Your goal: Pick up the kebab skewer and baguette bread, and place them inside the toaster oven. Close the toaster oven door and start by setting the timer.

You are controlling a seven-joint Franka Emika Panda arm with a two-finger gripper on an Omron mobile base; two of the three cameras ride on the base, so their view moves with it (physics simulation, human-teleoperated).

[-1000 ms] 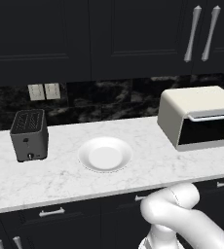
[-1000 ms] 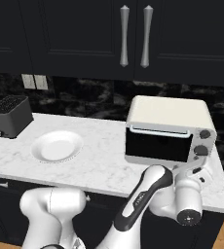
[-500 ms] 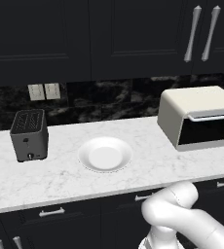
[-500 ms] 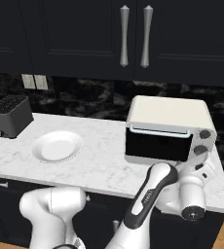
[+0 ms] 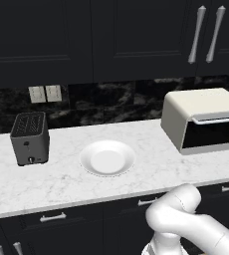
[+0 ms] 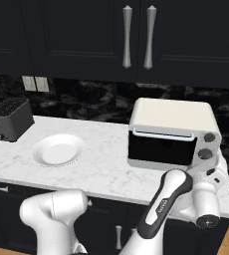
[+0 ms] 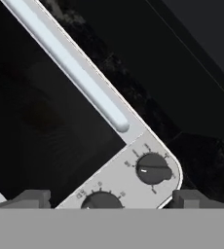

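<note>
So the big boxy cream-beige toaster oven with the rounded top (image 5: 201, 107) (image 6: 173, 130) sits upright on the white marble counter, back near the dark backsplash, at the right end. Its dark, nearly black glass front door (image 6: 160, 148) (image 5: 209, 135) (image 7: 41, 131) is shut flush against the body, with a horizontal silver bar handle (image 7: 70, 63) (image 6: 161, 134) running along the top edge. Just beside the door on the right is a light control strip with two round dark knobs (image 7: 153, 168) (image 6: 209, 138) stacked one above the other. Through the glass I can't make out what's inside.
</note>
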